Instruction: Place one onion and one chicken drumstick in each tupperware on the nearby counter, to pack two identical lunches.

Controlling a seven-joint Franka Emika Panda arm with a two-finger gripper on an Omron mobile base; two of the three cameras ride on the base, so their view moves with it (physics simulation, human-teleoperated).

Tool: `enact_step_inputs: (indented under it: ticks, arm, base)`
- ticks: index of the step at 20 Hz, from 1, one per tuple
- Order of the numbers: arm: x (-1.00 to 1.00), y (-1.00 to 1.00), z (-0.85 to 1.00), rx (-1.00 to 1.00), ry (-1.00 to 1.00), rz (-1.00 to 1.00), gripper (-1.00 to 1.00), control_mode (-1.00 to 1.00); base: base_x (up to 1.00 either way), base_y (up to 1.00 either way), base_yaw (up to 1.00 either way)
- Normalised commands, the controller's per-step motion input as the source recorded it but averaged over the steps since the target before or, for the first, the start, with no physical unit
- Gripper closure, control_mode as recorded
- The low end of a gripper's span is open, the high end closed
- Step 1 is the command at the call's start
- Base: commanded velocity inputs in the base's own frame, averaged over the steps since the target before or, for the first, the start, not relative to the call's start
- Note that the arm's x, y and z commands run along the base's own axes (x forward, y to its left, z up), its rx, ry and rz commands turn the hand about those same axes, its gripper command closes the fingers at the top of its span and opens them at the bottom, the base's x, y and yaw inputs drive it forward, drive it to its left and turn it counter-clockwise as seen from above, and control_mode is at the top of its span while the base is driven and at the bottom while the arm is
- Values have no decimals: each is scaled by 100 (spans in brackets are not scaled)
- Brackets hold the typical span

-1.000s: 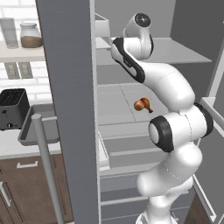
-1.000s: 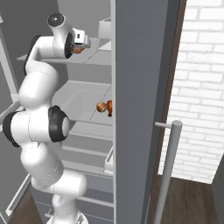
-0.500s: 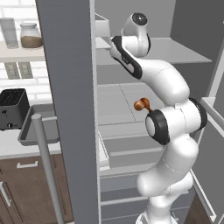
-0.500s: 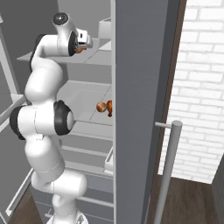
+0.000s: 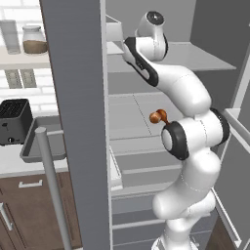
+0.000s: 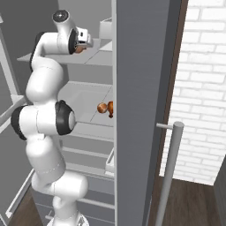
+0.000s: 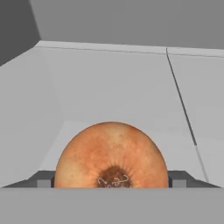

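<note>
Onion [image 7: 111, 155] sits right between the two dark fingertips [image 7: 43, 180] in the hand view, one tip at 9 o'clock of it and one at 3 o'clock, on the pale fridge shelf [image 7: 131, 87]. The jaws stand wide on both sides of the onion (whether they already press it, I cannot tell). In the right base view the gripper [image 6: 81, 44] is at the upper shelf. A chicken drumstick [image 5: 157, 116] lies one shelf lower. One tupperware [image 5: 44, 141] rests on the counter [image 5: 14, 163], at 3 o'clock of the toaster [image 5: 13, 121].
</note>
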Motion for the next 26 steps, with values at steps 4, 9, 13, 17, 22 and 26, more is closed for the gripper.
enact_step_inputs:
  ticks: [4, 9, 13, 17, 22, 26]
  arm:
    - [-86, 0, 0, 0, -29, 0, 100, -100]
    - [-100, 0, 22, 0, -13, 0, 100, -100]
    - [-100, -2, 30, -1, 0, 0, 100, -100]
    - [-100, -10, 30, 0, 0, 0, 100, -100]
    - [-100, -15, 7, 0, -1, 0, 100, -100]
    - [-100, -19, -15, -3, 7, 0, 100, -100]
  base:
    - [0, 0, 0]
    - [0, 0, 0]
    - [0, 0, 0]
    - [0, 0, 0]
    - [0, 0, 0]
    - [0, 0, 0]
